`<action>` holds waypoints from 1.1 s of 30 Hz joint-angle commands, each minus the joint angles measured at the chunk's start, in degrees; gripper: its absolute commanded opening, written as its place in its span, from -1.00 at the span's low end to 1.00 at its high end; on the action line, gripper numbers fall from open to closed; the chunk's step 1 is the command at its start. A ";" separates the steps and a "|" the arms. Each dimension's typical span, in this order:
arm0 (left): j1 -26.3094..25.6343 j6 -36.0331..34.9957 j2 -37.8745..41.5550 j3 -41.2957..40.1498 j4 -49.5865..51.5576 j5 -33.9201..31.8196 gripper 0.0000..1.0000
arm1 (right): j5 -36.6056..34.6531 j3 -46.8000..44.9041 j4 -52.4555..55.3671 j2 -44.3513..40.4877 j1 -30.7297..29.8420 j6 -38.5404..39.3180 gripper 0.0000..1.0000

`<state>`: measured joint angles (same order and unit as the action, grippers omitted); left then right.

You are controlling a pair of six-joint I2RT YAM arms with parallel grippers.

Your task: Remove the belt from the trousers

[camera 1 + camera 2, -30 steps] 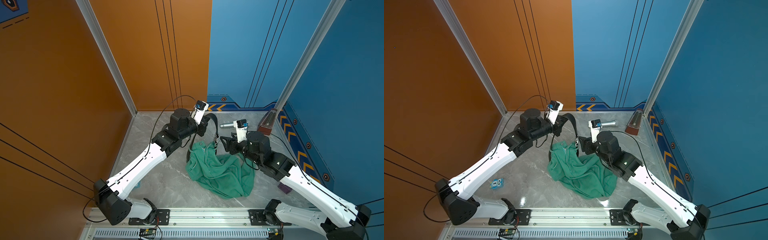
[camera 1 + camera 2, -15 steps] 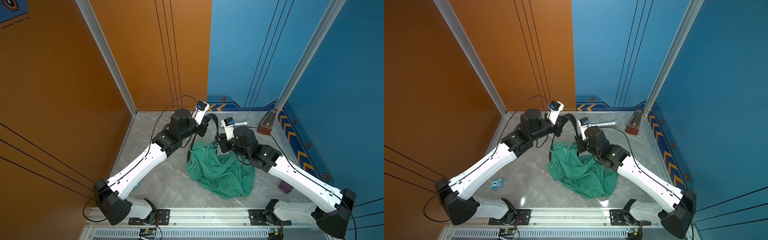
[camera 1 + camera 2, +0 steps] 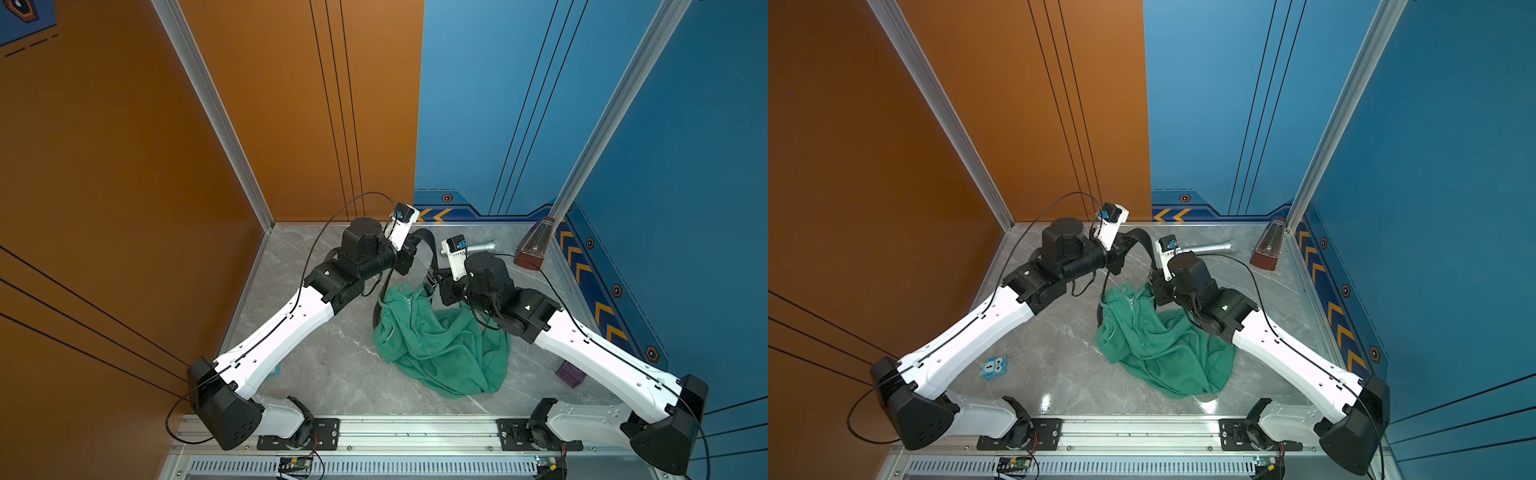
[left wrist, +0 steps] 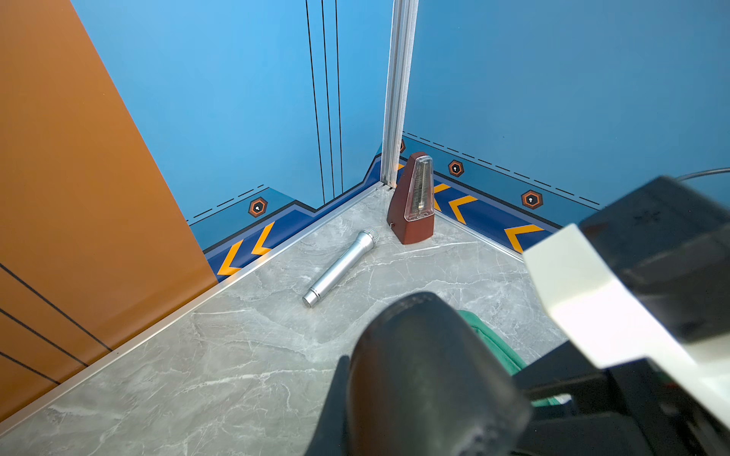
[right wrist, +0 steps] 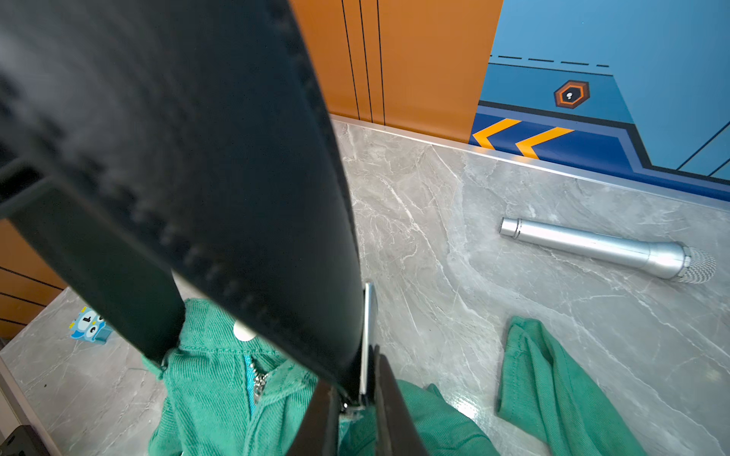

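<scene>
Black leather of the belt [image 5: 205, 158] fills my right wrist view. My right pincer [image 5: 357, 406] is still closing on its buckle [image 5: 369, 323] end, with the fingers [image 5: 395, 418] not yet tight against metal and strap, just above the zip of the trousers [image 3: 440, 345]. My left pincer [image 3: 412, 250] is fully closed. In both top views the strap rises out of it and arches across to my right one, so I judge that it grips the belt further along.

The trousers lie heaped mid-table, waistband toward the far edge, legs spilling toward the near edge. The belt is not yet free: a dark length hugs the waistband on the side toward the left edge.

Neither pincer pins the cloth, so hauling upward would probably just lift the trousers with me. I think it is better to draw the strap along the line of the waistband. I would lead with the buckle end, pull slowly and evenly, and ease off if a loop bunches. The pull should also stay clear of the microphone [image 5: 584, 243] by the far edge.
</scene>
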<state>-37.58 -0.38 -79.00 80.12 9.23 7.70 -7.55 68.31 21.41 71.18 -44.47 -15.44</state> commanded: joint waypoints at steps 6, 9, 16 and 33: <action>-0.08 1.04 0.91 3.35 -3.52 4.49 -1.00 | 1.18 1.63 1.49 1.20 2.02 -0.43 -0.63; 0.11 1.25 0.39 2.67 -3.84 4.96 -1.00 | 0.92 3.39 1.50 0.57 2.12 0.70 -0.91; 1.95 1.09 -0.23 -1.45 -5.98 4.45 -1.00 | -5.35 8.40 0.67 -3.61 1.49 4.02 -1.00; 0.57 -7.70 2.66 -13.27 -8.58 -1.92 -0.49 | -16.05 16.91 8.98 -2.52 -3.33 13.86 -1.00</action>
<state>-36.45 -5.98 -78.15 68.29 -1.34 8.84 -21.76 84.95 32.67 69.01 -47.59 -3.09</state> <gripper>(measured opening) 0.240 0.148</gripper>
